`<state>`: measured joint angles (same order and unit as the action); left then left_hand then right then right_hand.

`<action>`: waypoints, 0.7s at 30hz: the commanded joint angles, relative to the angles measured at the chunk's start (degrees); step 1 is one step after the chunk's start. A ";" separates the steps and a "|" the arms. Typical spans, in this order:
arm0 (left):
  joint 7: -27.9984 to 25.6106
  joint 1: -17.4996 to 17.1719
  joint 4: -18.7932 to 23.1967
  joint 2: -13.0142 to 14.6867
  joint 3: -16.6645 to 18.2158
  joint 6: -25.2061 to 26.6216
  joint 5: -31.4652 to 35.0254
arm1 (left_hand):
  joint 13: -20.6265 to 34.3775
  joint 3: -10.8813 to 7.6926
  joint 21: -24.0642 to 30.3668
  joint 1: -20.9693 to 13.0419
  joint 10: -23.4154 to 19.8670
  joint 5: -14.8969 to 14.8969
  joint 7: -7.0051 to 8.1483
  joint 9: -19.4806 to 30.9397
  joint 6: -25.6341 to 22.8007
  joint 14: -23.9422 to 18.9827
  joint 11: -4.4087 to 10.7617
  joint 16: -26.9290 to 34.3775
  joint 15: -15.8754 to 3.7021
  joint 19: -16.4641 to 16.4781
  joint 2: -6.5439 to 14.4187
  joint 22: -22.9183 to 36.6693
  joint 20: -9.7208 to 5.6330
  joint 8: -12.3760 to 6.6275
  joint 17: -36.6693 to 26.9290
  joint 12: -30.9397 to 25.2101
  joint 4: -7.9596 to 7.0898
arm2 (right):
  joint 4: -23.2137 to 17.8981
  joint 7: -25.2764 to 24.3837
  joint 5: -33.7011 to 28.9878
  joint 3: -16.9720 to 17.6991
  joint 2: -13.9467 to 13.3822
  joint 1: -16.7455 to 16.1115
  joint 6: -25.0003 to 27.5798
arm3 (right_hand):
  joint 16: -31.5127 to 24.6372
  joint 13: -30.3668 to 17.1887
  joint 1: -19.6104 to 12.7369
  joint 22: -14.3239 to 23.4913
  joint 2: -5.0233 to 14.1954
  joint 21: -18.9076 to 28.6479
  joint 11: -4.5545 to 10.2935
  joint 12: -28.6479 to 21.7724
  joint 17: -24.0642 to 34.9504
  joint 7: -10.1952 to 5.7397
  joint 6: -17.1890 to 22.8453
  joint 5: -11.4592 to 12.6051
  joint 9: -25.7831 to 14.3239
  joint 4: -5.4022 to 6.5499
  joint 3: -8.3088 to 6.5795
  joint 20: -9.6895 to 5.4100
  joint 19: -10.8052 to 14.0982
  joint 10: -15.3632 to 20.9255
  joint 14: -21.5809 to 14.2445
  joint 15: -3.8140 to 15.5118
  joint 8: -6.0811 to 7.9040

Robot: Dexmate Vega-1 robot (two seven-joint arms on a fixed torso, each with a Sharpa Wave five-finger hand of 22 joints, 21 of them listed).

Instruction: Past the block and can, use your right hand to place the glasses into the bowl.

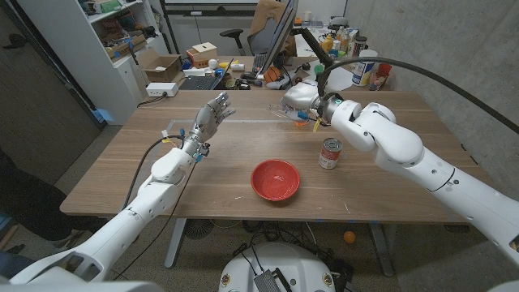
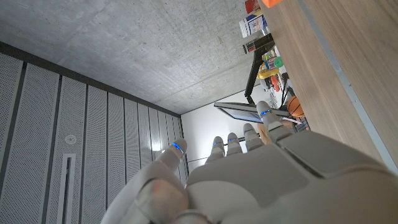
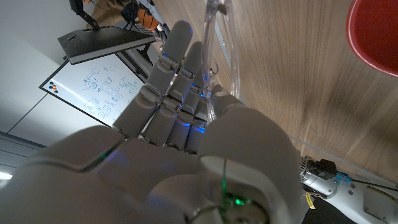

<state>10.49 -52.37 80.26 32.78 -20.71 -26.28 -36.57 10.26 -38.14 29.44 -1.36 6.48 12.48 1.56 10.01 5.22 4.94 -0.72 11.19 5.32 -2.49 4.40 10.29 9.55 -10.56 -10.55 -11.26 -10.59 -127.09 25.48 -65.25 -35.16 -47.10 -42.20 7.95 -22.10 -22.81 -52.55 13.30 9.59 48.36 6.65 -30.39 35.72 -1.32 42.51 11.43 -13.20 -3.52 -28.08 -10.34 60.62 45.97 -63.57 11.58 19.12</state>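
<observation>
My right hand hovers over the far side of the table, beyond the can. In the right wrist view, the clear glasses are pinched between that hand's thumb and its fingers. A small orange block lies on the table just under this hand. The red bowl sits near the front middle of the table, and its rim also shows in the right wrist view. My left hand is raised over the table's left half, fingers spread and holding nothing.
Behind the table stands a cluttered desk with a white power strip, a cardboard box, bottles and an office chair. A white shelf unit stands at the far left.
</observation>
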 commanded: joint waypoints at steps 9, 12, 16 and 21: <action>-8.17 -6.72 6.62 3.07 4.80 -2.05 2.33 | 0.20 0.45 -0.25 0.58 -0.77 0.19 0.77 0.08 -0.68 -0.53 -0.61 0.57 0.87 0.24 4.87 0.29 0.63 -0.41 -0.24 -0.49 0.07 | -1.84 2.11 1.55 0.42 -0.20 -4.28 -0.43 | 0.41 -0.57 0.13 -0.22 0.13 0.84 -0.24 -0.64 0.63 -5.13 5.97 0.37 -0.08 0.79 -0.91 -1.69 -0.16 0.73 -0.81 1.10 0.21; -8.68 -7.39 7.20 3.33 5.31 -2.29 2.45 | 0.21 0.51 -0.23 0.60 -0.81 0.19 0.73 0.08 -0.75 -0.61 -0.81 0.56 0.72 0.41 4.85 0.30 0.32 -0.38 -0.26 -0.49 0.08 | -2.32 2.59 1.49 0.47 -0.34 -5.09 -0.14 | 0.49 -0.66 0.15 -0.26 0.09 0.99 -0.27 -0.65 0.72 -5.11 6.09 0.37 -0.08 0.79 -0.90 -1.67 -0.20 0.70 -0.85 1.02 0.24; -9.51 -8.21 7.99 3.62 5.99 -2.43 2.63 | 0.21 0.57 -0.26 0.62 -0.87 0.20 0.69 0.08 -0.80 -0.68 -0.80 0.55 0.34 0.48 4.85 0.32 -0.08 -0.35 -0.27 -0.49 0.10 | -2.53 3.60 1.77 0.34 -0.51 -5.92 0.05 | 0.53 -0.72 0.15 -0.33 0.14 1.24 -0.22 -0.70 0.88 -5.02 6.19 0.38 -0.08 0.79 -0.93 -1.70 -0.16 0.83 -1.03 1.04 0.25; -10.05 -8.76 8.57 3.82 6.52 -2.56 2.84 | 0.21 0.61 -0.27 0.62 -1.00 0.21 0.61 0.09 -0.93 -0.73 -0.68 0.53 0.22 0.56 4.87 0.32 -0.19 -0.35 -0.28 -0.53 0.11 | -2.42 4.83 2.93 0.16 -0.55 -6.78 0.12 | 0.60 -0.81 0.17 -0.40 0.14 1.44 -0.31 -0.76 1.04 -5.05 6.25 0.38 -0.08 0.79 -0.93 -1.69 -0.31 0.94 -1.19 1.03 0.25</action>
<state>2.71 -59.12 86.85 35.75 -15.82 -28.26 -34.39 10.26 -37.76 29.23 -1.37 5.76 12.48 2.27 10.02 4.50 4.39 -1.43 11.50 5.87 -1.84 4.40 10.55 9.53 -10.63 -10.54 -11.26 -10.67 -128.98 28.05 -63.65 -34.62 -47.41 -46.79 7.70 -21.67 -23.41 -52.05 12.77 9.05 49.25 6.41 -30.83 36.53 -1.24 43.02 11.29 -13.18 -3.52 -28.08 -10.34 60.63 46.39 -64.19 12.20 19.06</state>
